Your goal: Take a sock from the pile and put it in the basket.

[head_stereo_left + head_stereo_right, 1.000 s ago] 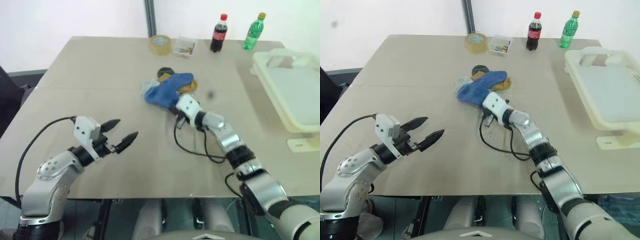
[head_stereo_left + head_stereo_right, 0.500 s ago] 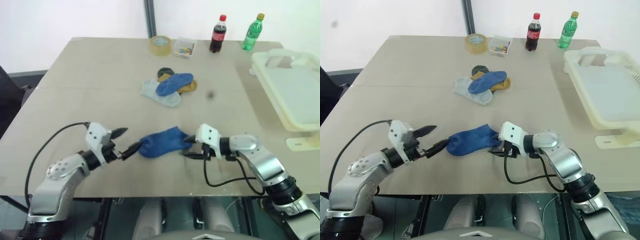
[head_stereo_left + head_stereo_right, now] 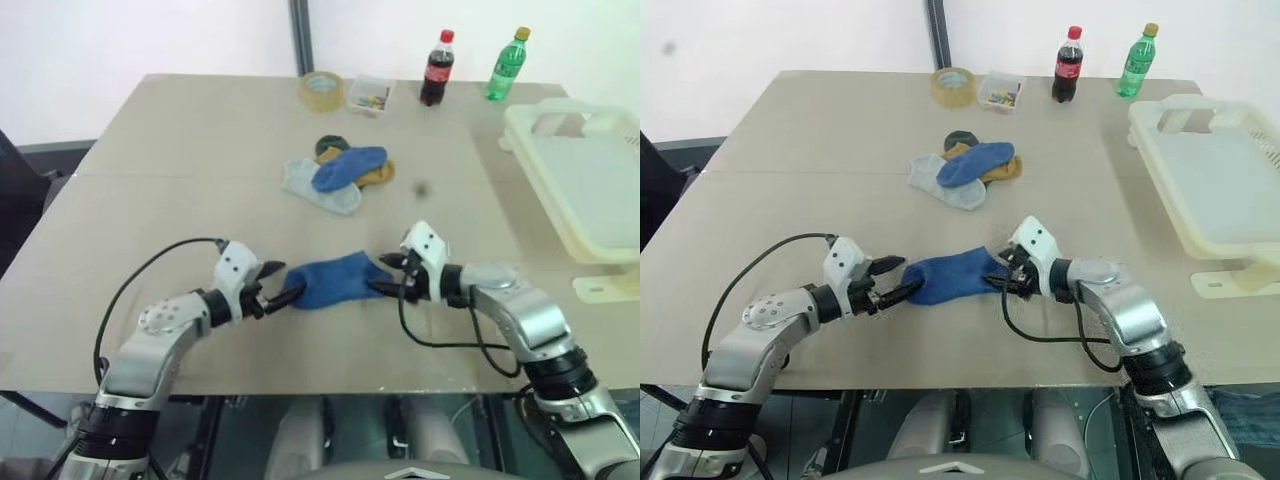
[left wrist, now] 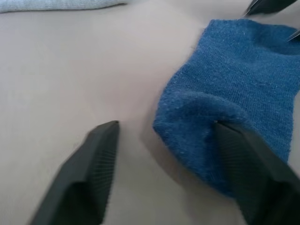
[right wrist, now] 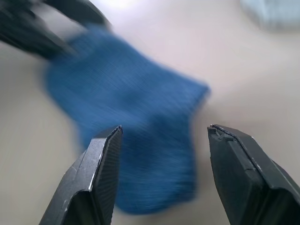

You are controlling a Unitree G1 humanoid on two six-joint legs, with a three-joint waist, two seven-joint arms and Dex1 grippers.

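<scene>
A blue sock lies flat on the table, well short of the pile and the basket. The left gripper and right gripper flank its two ends. Both sets of jaws stand parted and grip nothing.

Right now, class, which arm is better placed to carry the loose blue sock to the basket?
Right. The right gripper is at the blue sock on the basket side; the left gripper is farther away.

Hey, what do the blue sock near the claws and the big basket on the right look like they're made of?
Blue sock: soft knitted fabric, matte; fuzzy ribbed weave visible up close. Basket: likely moulded plastic, cream-white, smooth, slightly glossy, with a thick rolled rim.
</scene>
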